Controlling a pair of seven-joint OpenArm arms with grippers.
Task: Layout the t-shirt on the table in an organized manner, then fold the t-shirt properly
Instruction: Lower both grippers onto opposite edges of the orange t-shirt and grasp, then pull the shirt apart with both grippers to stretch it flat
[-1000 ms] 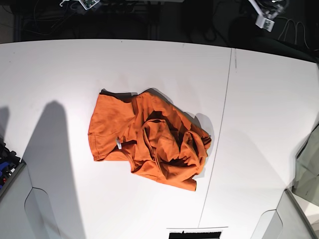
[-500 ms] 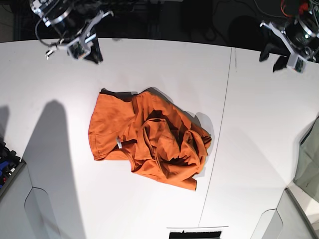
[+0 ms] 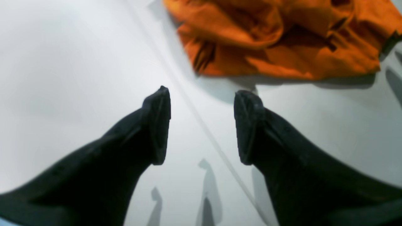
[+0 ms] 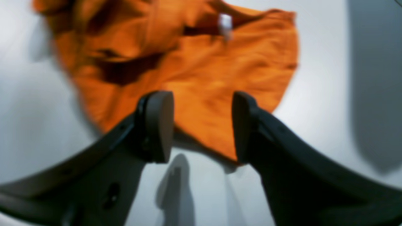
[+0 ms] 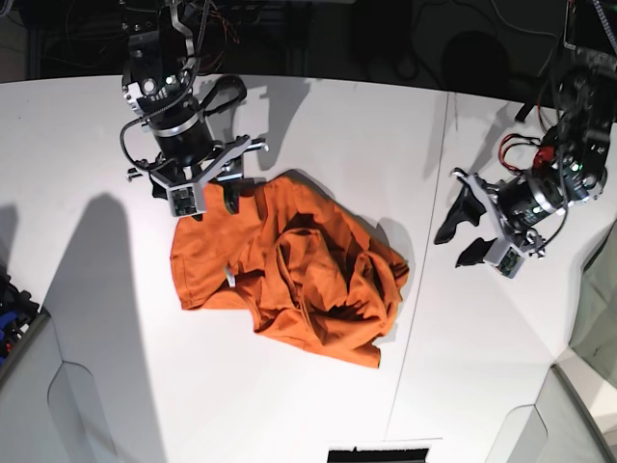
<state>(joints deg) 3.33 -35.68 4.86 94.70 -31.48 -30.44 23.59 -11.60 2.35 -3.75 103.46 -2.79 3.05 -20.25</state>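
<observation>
The orange t-shirt [image 5: 289, 270] lies crumpled near the middle of the white table [image 5: 318, 125], its white tag [image 5: 229, 278] toward the left. My right gripper [image 5: 202, 198] is open and empty, hovering over the shirt's far left edge. The right wrist view shows the shirt [image 4: 220, 78] and tag [image 4: 225, 22] just beyond the gripper [image 4: 201, 95]. My left gripper [image 5: 456, 241] is open and empty, over bare table right of the seam [image 5: 429, 241] and apart from the shirt. In the left wrist view the gripper [image 3: 204, 92] points at the shirt's edge [image 3: 267, 40].
A grey-green cloth [image 5: 598, 328] hangs at the right edge. A dark bin with blue parts [image 5: 14, 318] sits at the left edge. A dark object [image 5: 376, 453] lies at the near edge. Cables run along the dark far side.
Both arms have come down from the far edge toward the shirt, the right one over its far left edge, the left one right of the seam. The shirt has not moved.
</observation>
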